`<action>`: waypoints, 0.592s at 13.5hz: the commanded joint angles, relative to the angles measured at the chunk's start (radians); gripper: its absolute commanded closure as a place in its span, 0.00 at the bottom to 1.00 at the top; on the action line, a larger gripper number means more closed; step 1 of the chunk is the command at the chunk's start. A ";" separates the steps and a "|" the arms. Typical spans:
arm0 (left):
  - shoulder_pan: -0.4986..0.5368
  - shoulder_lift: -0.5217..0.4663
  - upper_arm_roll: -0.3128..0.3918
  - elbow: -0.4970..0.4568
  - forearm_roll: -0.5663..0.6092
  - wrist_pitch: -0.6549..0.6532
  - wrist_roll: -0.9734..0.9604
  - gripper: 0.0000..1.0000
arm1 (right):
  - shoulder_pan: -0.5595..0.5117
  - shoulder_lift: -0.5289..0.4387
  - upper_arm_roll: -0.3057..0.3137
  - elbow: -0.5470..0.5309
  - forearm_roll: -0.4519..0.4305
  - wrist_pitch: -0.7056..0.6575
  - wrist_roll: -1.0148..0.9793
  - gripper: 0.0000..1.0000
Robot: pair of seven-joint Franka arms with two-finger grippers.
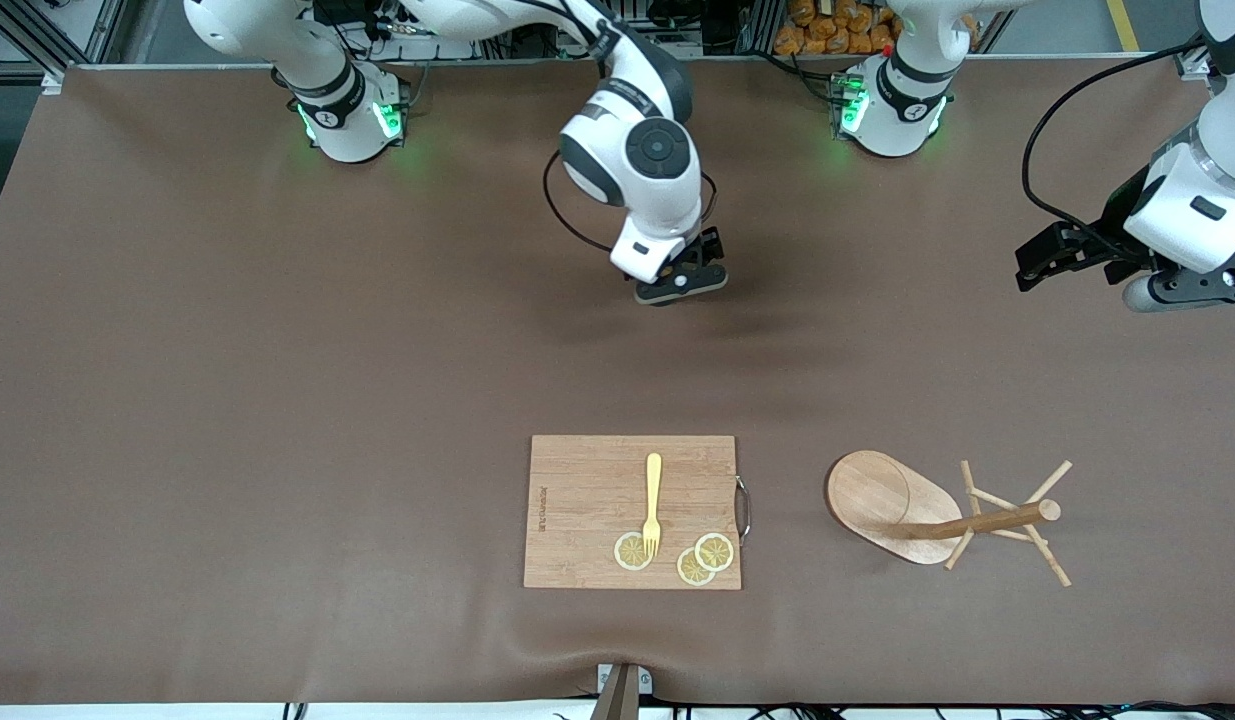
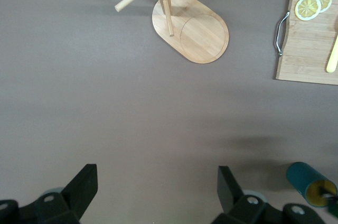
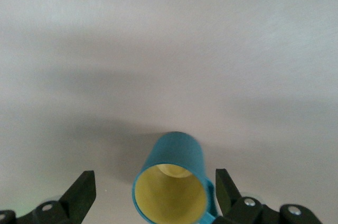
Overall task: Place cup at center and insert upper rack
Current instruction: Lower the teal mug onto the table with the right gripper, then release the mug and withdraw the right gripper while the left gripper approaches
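Note:
The teal cup (image 3: pixel 171 184), yellow inside, sits between my right gripper's (image 3: pixel 153 195) spread fingers, and I look into its mouth. The fingers are apart from its sides. In the front view the right gripper (image 1: pixel 682 285) hangs low over the table's middle and hides the cup. The cup also shows in the left wrist view (image 2: pixel 309 182). The upper rack (image 1: pixel 892 505), a mug tree with an oval base, brown pole and pegs, is toward the left arm's end; it also shows in the left wrist view (image 2: pixel 198 31). My left gripper (image 1: pixel 1037 262) is open and empty, raised at that end.
A wooden cutting board (image 1: pixel 587 500) with a yellow fork (image 1: pixel 653 500) and three lemon slices (image 1: pixel 715 552) lies nearer the front camera than the right gripper, beside the mug tree. A brown cloth covers the table.

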 commanded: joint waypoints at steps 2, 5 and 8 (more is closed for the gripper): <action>-0.003 -0.028 0.002 -0.022 0.008 -0.015 -0.014 0.00 | -0.212 -0.174 0.101 -0.018 0.005 -0.167 -0.016 0.00; -0.008 -0.031 0.002 -0.030 0.003 -0.013 -0.017 0.00 | -0.428 -0.265 0.184 -0.012 0.001 -0.305 -0.096 0.00; -0.009 -0.033 0.002 -0.025 -0.081 -0.012 -0.104 0.00 | -0.605 -0.345 0.189 -0.012 -0.018 -0.408 -0.219 0.00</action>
